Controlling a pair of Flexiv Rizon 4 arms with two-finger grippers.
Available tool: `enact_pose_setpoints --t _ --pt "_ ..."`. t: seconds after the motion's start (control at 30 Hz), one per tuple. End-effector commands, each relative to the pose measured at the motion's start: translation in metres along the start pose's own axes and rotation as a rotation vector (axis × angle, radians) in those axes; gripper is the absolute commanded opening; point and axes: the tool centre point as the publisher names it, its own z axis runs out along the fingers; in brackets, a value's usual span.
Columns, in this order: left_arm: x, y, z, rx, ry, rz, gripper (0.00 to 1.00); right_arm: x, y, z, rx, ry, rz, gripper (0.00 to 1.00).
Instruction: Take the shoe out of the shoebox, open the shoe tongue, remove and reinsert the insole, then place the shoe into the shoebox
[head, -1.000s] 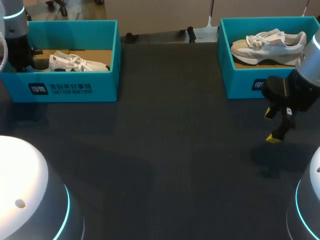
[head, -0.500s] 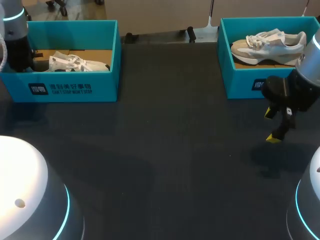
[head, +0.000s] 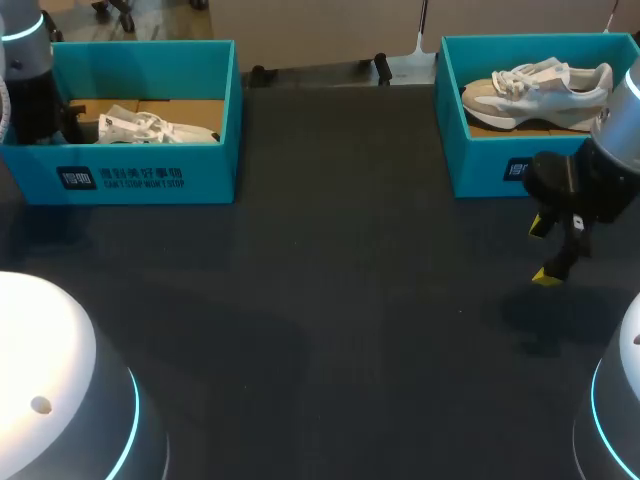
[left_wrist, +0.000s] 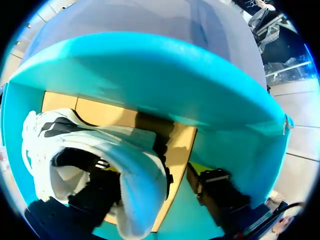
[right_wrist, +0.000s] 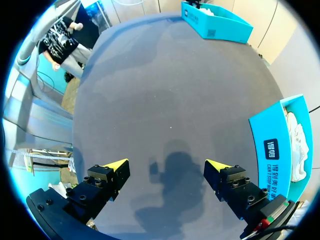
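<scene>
A white shoe (head: 150, 126) lies in the teal shoebox (head: 150, 178) at the table's far left. My left arm (head: 28, 85) stands over that box's left end, and its gripper is hidden in the head view. In the left wrist view my left gripper (left_wrist: 150, 175) is open astride the white shoe's (left_wrist: 125, 165) heel. One finger sits inside the shoe's mouth. The other finger (left_wrist: 215, 192) stands outside, with a gap to the heel. My right gripper (head: 550, 250) (right_wrist: 166, 165) hangs open over bare table, holding nothing.
A second teal shoebox (head: 480, 165) (right_wrist: 280, 145) at the far right holds a beige and white shoe (head: 540, 85), just behind my right gripper. The dark table (head: 330, 300) stretches between the two boxes.
My left gripper's fingers have spread apart off the white shoe's heel, and the shoe has settled a little lower in its box. The right arm has not moved.
</scene>
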Motion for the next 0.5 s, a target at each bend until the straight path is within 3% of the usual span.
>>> enact_pose_setpoints --t 0.03,0.5 --pt "-0.001 -0.003 -0.008 -0.012 -0.006 0.004 1.00 0.000 0.000 0.000 0.002 -0.002 0.000 1.00" --pt "-0.012 0.002 -0.056 -0.039 -0.069 -0.016 1.00 0.000 0.000 0.000 0.002 -0.002 0.000 1.00"
